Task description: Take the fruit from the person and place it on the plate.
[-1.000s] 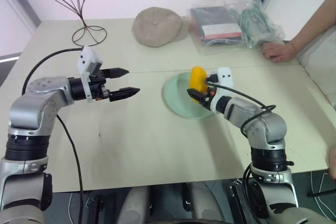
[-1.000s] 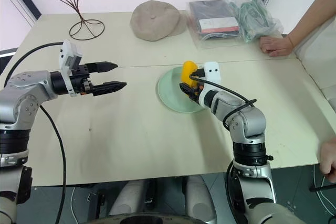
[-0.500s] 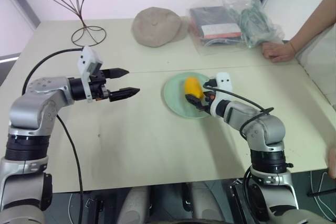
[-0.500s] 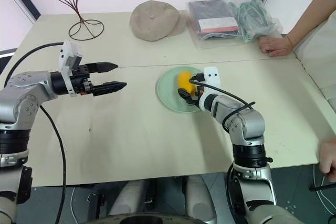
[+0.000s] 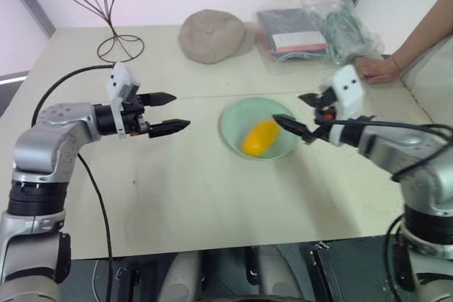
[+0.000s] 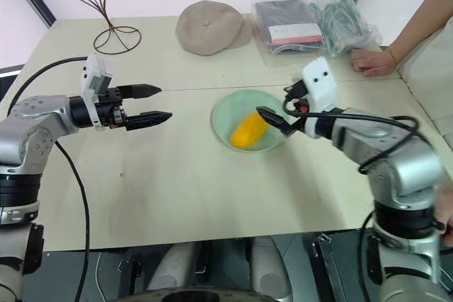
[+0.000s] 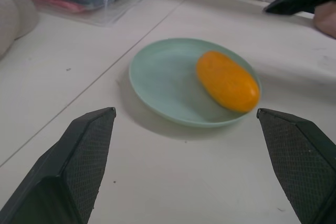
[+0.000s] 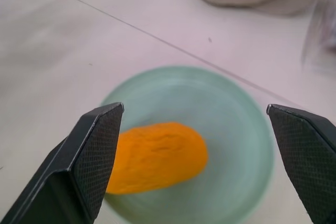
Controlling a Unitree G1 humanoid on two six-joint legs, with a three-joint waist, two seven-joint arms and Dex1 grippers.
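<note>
The fruit (image 5: 260, 137) lies on the plate (image 5: 237, 119), touched by neither claw. The right claw (image 5: 300, 112) hangs above the plate's right edge, fingers spread wide, empty. The left claw (image 5: 170, 111) hovers over the surface (image 5: 177, 196) left of the plate, fingers apart, empty.

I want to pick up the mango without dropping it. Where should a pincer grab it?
Across the fruit's narrow middle, coming from above. It lies flat on the plate, long and oval, so its rounded ends would probably slip; the shallow rim leaves its sides open.
</note>
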